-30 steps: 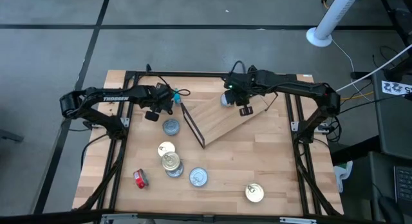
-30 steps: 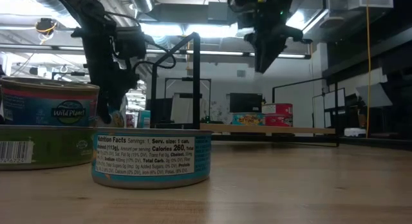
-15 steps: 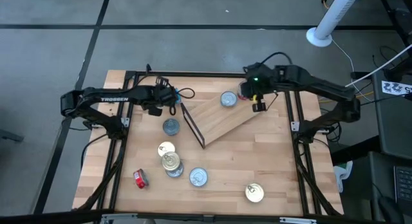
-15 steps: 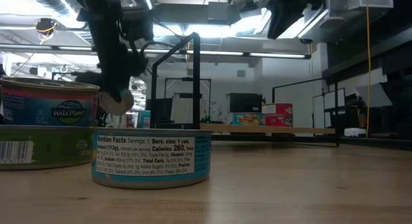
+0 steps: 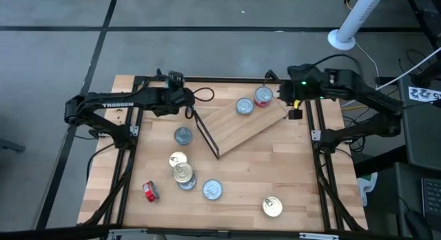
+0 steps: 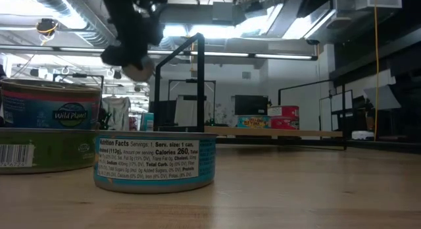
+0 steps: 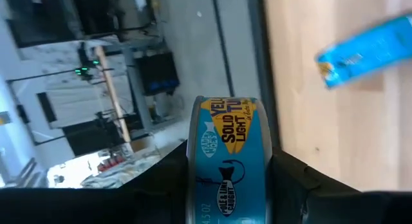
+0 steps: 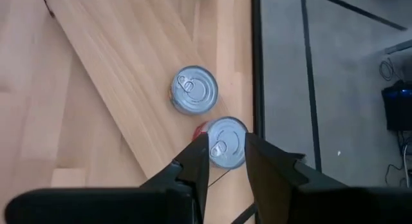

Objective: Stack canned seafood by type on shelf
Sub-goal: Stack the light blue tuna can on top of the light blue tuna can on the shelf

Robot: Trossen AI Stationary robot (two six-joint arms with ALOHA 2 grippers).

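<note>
The left hand [image 7: 226, 185] is clamped on a blue round tin with yellow writing [image 7: 228, 150], high at ten o'clock. Next it must go onto the light wooden shelf board [image 5: 244, 126]. The right hand [image 8: 225, 161], fingers apart and empty, hangs over two silver-lidded tins [image 8: 194, 89] there.

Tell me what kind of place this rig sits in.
Likely a robotics lab or workshop: exposed ceiling ducts, black metal frames standing in the room behind, and a concrete floor with cables around the wooden table.
</note>
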